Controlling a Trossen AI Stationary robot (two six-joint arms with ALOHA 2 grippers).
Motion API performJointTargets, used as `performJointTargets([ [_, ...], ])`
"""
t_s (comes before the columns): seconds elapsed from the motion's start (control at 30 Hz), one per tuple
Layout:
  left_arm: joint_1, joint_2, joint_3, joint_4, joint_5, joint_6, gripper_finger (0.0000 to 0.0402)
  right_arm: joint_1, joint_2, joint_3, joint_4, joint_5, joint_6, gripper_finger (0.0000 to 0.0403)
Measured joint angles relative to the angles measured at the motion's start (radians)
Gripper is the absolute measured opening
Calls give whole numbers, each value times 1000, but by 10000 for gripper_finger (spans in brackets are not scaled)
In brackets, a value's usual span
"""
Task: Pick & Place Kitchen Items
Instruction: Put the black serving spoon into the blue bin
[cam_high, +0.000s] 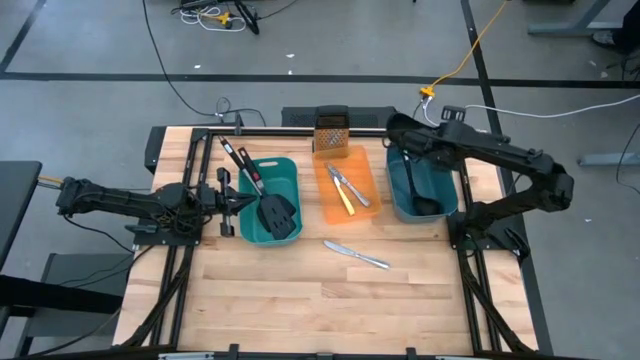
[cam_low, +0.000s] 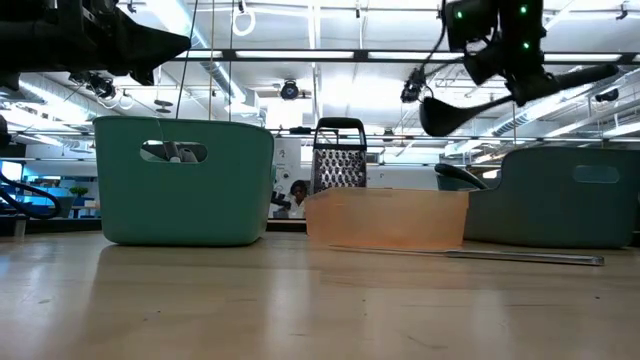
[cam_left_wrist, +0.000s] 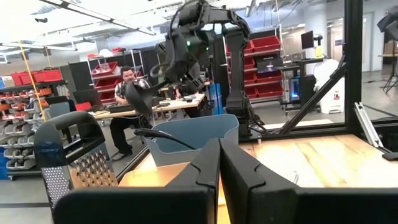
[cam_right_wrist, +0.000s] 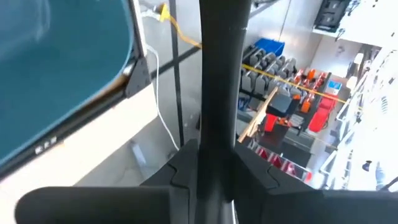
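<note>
With spatulas (cam_high: 262, 192) sorted into the left tub (cam_high: 291, 170) and knives (cam_high: 347, 187) into the orange tray (cam_high: 367, 163), a ladle (cam_low: 470, 108) is held clamped by the right hand (cam_high: 398, 128) above the right tub (cam_high: 447, 190), the left hand (cam_high: 236, 201) is kept closed beside the left tub, and one silver knife (cam_high: 356, 255) is left on the table (cam_high: 300, 300) just in front of the tray.

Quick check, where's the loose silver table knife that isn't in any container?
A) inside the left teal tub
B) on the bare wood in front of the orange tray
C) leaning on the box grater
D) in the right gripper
B: the silver table knife lies flat on the wooden table, just in front of the orange tray and clear of both tubs.
</note>
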Motion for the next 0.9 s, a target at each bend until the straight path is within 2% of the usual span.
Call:
performJointTargets([
  [0.2,0,0,0,0,0,3,15,-5,-6,-84,-4,17,95,70],
  [0.33,0,0,0,0,0,16,15,3,-11,-113,-35,-52,101,70],
  [0.77,0,0,0,-2,-4,23,15,116,-94,-202,-34,-113,53,70],
  [0.9,0,0,0,-2,-4,23,15,143,-140,-241,-34,-180,80,70],
])
